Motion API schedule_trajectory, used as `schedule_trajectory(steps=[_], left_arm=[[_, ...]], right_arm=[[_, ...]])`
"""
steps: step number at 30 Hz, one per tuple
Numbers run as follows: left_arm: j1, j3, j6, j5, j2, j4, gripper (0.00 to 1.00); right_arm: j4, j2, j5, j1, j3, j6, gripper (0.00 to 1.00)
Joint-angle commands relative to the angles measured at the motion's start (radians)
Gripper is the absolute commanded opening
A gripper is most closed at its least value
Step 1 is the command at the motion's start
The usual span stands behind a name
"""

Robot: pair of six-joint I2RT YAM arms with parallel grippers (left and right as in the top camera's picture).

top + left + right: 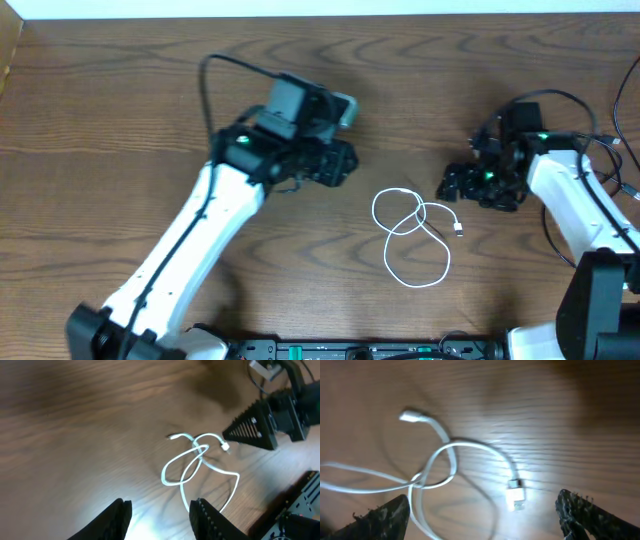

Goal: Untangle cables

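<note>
A thin white cable (417, 219) lies on the wooden table in loose crossed loops, between the two arms. One small plug (458, 230) points toward the front. My left gripper (345, 163) hovers up and left of the loops, open, with nothing between its fingers (207, 520). The left wrist view shows the white cable (200, 452) ahead of them. My right gripper (450, 183) is just right of the loops, also open and empty. In the right wrist view the cable's plug (515, 497) lies on the table between the spread fingers (590, 515), and the other plug (410, 416) lies farther off.
Thick black leads (210, 75) run from the left arm's wrist, and more hang by the right arm's base (610, 150). The right gripper (250, 427) appears in the left wrist view beside the loops. The table's far edge (320, 12) runs along the top.
</note>
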Motion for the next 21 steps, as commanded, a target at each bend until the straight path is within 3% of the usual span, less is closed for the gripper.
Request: schedule_trajectory(steps=[1,7,12,21], left_arm=[[0.042,0.002,-0.002,-0.018,-0.005,-0.056,0.43],[0.088,-0.001,-0.002,-0.017,-0.003,-0.131,0.43],[0.088,-0.001,-0.002,-0.016,-0.003,-0.135,0.43],[0.088,-0.001,-0.002,-0.017,-0.003,-0.162,0.43]], right_arm=[[-0.017,0.005,-0.043,0.074,0.014,-0.018,0.90],[-0.015,0.005,-0.002,0.206,0.013,0.018,0.81],[0.020,0.006,0.158,0.285,-0.002,0.147,0.69],[0.159,0.006,0.257,0.331,-0.082,0.311,0.56]])
